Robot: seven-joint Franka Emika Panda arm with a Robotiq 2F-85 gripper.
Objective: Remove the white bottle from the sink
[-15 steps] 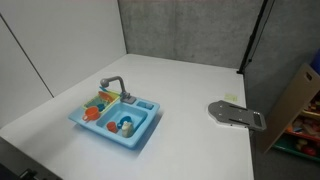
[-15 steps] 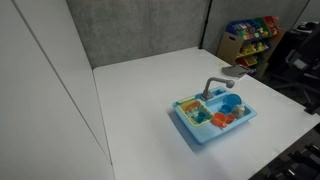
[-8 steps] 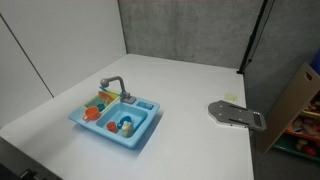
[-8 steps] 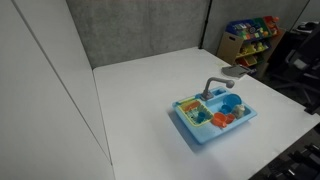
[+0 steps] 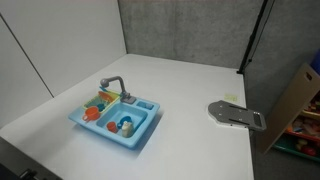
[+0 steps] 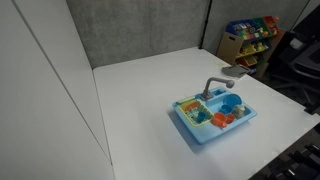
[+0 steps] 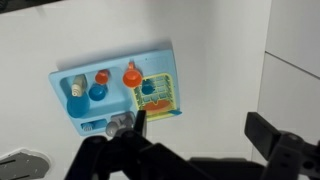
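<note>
This looks like the reach-in step, hardly begun: the gripper (image 7: 195, 150) hangs high over the surface (image 7: 220, 60), its jaws spread wide and empty. The bottle (image 7: 77, 88) sits in the sink (image 7: 60, 95) basin, at the end away from the rack, just beside a blue piece (image 7: 97, 92). The next move probably calls for centring over the bottle, descending, and straddling it clear of the blue piece.

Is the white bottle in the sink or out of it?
In. The wrist view shows the white bottle inside the sink, in its basin.
</note>
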